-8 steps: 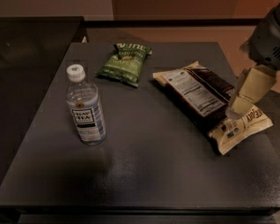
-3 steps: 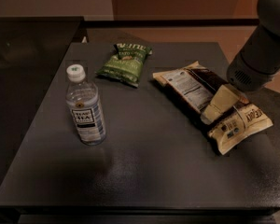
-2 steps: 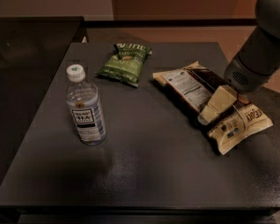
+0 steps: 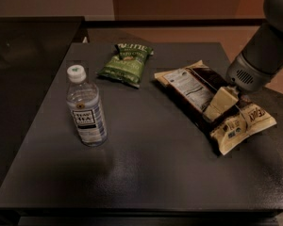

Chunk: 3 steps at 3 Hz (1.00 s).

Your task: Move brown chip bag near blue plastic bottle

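Note:
The brown chip bag (image 4: 191, 89) lies flat on the right side of the dark table (image 4: 146, 173), with cream ends and a white nutrition label facing up. The blue plastic bottle (image 4: 86, 111) stands upright on the left side, with a white cap and a Tea label. My gripper (image 4: 219, 105) comes down from the upper right on a grey arm and rests on the near half of the brown chip bag. The bag and the bottle are far apart, with bare table between them.
A smaller green chip bag (image 4: 126, 64) lies at the back middle of the table, between the bottle and the brown bag. The table's right edge is just beyond the brown bag. A darker counter (image 4: 28, 36) stands to the left rear.
My gripper has moved left and down from the table's right edge onto the brown chip bag. The bag, the bottle and the green bag have not moved.

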{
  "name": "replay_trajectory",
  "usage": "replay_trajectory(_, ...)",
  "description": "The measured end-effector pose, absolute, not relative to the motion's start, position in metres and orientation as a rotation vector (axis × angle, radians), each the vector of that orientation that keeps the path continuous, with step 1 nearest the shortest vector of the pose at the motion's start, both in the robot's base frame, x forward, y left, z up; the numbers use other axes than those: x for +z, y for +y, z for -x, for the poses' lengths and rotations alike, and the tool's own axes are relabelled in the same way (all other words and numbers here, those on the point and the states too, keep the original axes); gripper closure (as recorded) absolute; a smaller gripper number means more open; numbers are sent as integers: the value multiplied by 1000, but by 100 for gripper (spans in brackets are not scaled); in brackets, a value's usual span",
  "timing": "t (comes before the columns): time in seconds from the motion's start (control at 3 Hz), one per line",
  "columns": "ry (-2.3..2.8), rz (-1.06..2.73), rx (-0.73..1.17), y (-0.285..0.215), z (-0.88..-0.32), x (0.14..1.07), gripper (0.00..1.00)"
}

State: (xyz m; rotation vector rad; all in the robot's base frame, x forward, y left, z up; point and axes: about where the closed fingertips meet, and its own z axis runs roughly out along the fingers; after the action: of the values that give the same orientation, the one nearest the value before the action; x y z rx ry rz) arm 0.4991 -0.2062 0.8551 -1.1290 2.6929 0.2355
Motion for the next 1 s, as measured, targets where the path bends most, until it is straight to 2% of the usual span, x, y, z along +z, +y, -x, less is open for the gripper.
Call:
replay_trajectory(0.67,2631,1195,273,-192,-496,872,86)
replay_trajectory(1.0,2580,1229,285,-182,-492,887,100)
